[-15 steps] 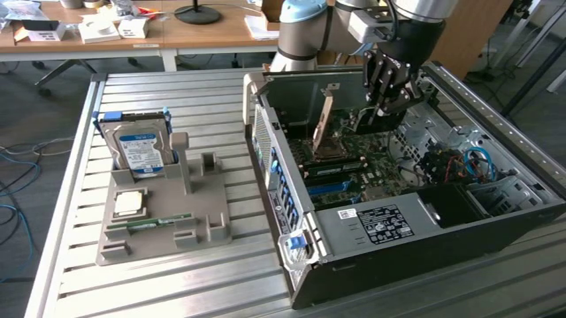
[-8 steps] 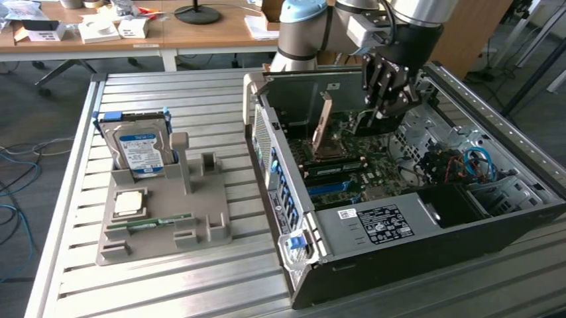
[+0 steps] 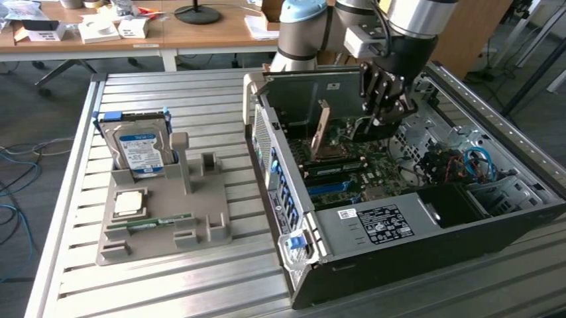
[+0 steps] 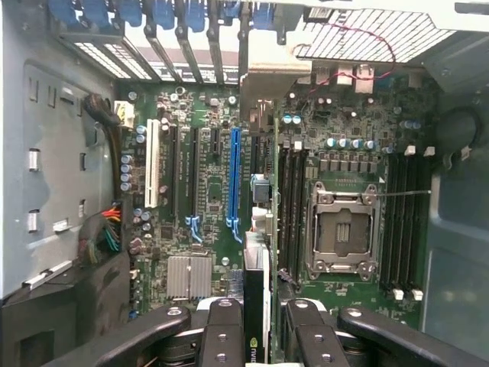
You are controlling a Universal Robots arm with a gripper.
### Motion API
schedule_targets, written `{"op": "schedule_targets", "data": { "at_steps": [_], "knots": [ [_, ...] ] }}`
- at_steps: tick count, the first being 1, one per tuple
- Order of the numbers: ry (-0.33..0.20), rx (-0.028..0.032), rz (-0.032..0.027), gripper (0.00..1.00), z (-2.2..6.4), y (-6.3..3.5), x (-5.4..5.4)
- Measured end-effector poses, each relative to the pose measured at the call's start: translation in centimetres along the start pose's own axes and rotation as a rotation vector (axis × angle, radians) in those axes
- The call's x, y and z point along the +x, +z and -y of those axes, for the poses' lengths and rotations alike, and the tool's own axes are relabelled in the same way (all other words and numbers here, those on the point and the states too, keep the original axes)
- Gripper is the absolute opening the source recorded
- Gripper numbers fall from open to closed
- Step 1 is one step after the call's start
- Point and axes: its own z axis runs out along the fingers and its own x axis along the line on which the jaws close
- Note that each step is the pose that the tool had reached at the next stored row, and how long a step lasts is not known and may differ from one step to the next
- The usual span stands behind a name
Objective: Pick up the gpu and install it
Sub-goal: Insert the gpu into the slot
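- Your gripper [image 3: 386, 116] hangs inside the open computer case [image 3: 425, 228], low over the motherboard [image 4: 205, 191].
- It is clamped on the gpu [image 4: 254, 317]. In the wrist view, the dark fingers [image 4: 221, 336] sit one on each side of the card, with the card's thin edge between them.
- From the wrist camera you see the gpu edge-on. It runs away from the gripper across the board toward the slotted rear wall of the case.
- The card lies just beside the long blue slot [image 4: 233, 180], between that slot and the black memory slots next to the processor socket [image 4: 341, 229]. It is parallel to the blue slot and not over it.
- In the exterior view the gpu [image 3: 324, 126] stands upright on its long edge between the fingers, mostly hidden by the gripper.
- You cannot tell from either view whether the card's lower edge touches the board or sits in a slot — the card itself hides that line.
- On the slatted table [image 3: 132, 285], well apart from the case on the exterior view's left, stands a grey holder [image 3: 208, 222].
- The hard drive [image 3: 142, 149] with the blue-white label stands upright at the holder's far end.
- A narrow green memory stick [image 3: 158, 221] lies flat nearer the front, and a square silver chip [image 3: 130, 202] sits between the two.
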Motion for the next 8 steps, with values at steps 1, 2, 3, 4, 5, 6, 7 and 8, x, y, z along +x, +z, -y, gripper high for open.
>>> {"op": "schedule_targets", "data": {
  "at_steps": [1,2,3,4,5,6,7,8],
  "knots": [
    [0.000,-0.0001,0.0000,0.26,0.00,0.18,0.0],
    [0.000,0.0000,0.0002,0.26,0.00,0.36,0.0],
    [0.000,0.0001,0.0003,0.26,0.00,0.56,0.0],
    [0.000,0.0000,0.0004,0.26,0.00,0.74,0.0],
    [0.000,0.0000,0.0004,0.26,0.01,0.91,0.0],
    [0.000,0.0000,0.0006,0.26,0.01,1.09,0.0],
    [0.000,0.0000,0.0006,0.26,0.01,1.27,0.0],
    [0.000,0.0000,0.0008,0.26,0.01,1.45,0.0]
  ]
}}
